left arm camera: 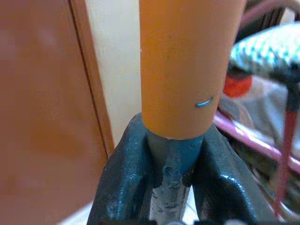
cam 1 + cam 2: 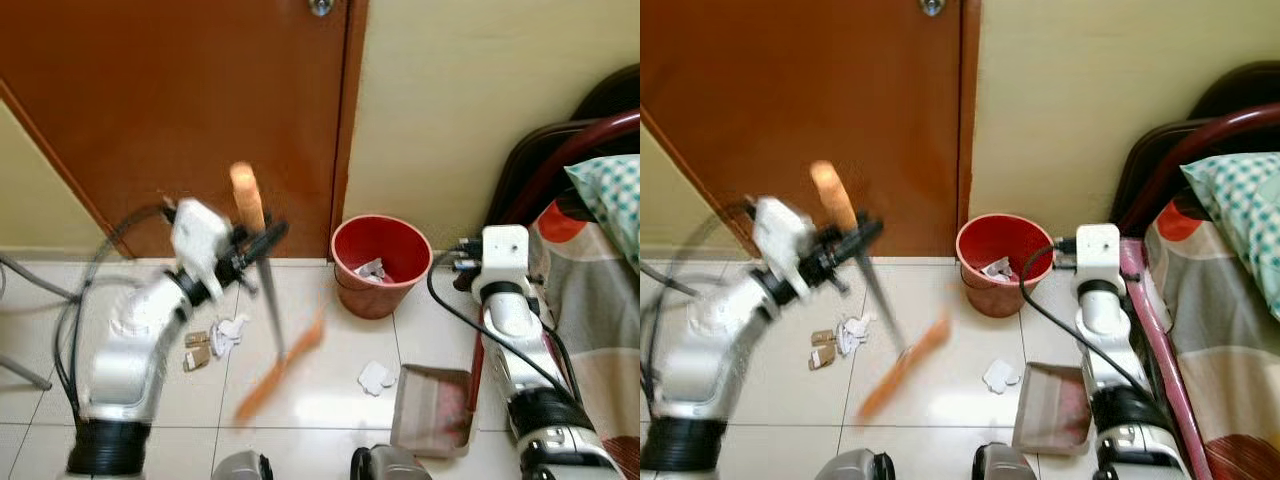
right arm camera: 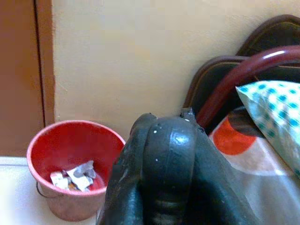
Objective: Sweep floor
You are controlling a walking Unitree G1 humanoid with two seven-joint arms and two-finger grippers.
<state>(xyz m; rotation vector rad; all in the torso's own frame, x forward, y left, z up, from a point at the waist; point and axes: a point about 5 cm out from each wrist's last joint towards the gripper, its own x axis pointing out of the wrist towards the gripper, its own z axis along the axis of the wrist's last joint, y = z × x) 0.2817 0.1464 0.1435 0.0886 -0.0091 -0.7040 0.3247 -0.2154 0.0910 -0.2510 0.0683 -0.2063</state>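
It was a bedroom in a home: a bed (image 2: 590, 290) with a patterned sheet, checked pillow (image 2: 610, 195) and dark headboard (image 2: 1200, 150) stood right of a brown wooden door (image 2: 180, 110), with cream walls (image 2: 450, 100) and a white tiled floor (image 2: 320, 400) below.

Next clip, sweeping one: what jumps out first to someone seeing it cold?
The orange broom, blurred, slants across the white tiles at centre, its handle clamped in the left claw before the brown door. To its right sits a red bucket holding crumpled paper, by the wall. More paper scraps lie on the floor beside the dustpan, which the right claw holds by its handle.
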